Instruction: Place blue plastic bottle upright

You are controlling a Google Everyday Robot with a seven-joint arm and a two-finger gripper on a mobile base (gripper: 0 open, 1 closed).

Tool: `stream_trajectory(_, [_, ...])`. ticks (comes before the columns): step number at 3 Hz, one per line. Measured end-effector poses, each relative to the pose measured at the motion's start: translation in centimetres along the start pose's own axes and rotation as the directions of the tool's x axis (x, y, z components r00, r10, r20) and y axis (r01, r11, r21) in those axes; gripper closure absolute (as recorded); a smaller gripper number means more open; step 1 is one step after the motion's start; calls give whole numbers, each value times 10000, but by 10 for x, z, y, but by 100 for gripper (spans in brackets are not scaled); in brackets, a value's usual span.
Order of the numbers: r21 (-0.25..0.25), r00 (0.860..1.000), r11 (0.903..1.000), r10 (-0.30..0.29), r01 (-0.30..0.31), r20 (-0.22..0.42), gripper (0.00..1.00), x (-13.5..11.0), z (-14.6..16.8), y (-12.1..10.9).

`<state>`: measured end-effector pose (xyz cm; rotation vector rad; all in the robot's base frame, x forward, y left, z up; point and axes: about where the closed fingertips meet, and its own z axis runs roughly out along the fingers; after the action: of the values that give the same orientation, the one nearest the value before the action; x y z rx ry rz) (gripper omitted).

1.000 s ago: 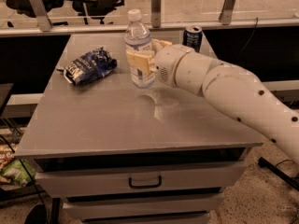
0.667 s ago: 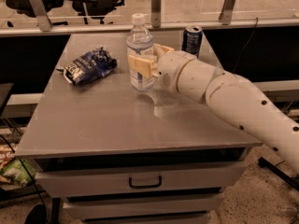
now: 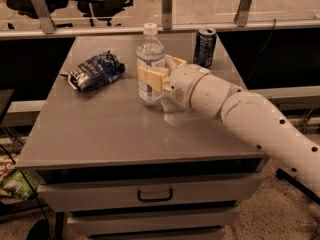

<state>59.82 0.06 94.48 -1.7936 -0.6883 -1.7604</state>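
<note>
In my one camera view, the gripper sits over the far half of the desk, roughly midway between the left and right edges. It reaches in from the right on the white arm, which crosses the desk's right edge. Its pale fingers bracket the blue plastic bottle at label height, one on the near side and one on the far side. As far as I can see they are closed on it, holding it. The bottle is upright, white cap on top, its base slightly above the desk surface.

The dark blue soda can stands upright at the far right corner, apart from the bottle and just beyond the arm's wrist. A crumpled blue and white snack bag lies toward the left edge, well clear of the bottle. Along the front edge a drawer handle shows below the desktop.
</note>
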Motion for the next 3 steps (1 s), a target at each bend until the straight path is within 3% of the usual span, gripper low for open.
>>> stream_trajectory(1, [60, 9998, 9998, -208, 208, 27, 86, -7, -1, -4])
stream_trajectory(3, [100, 9992, 9992, -382, 383, -65, 39, -11, -3, -9])
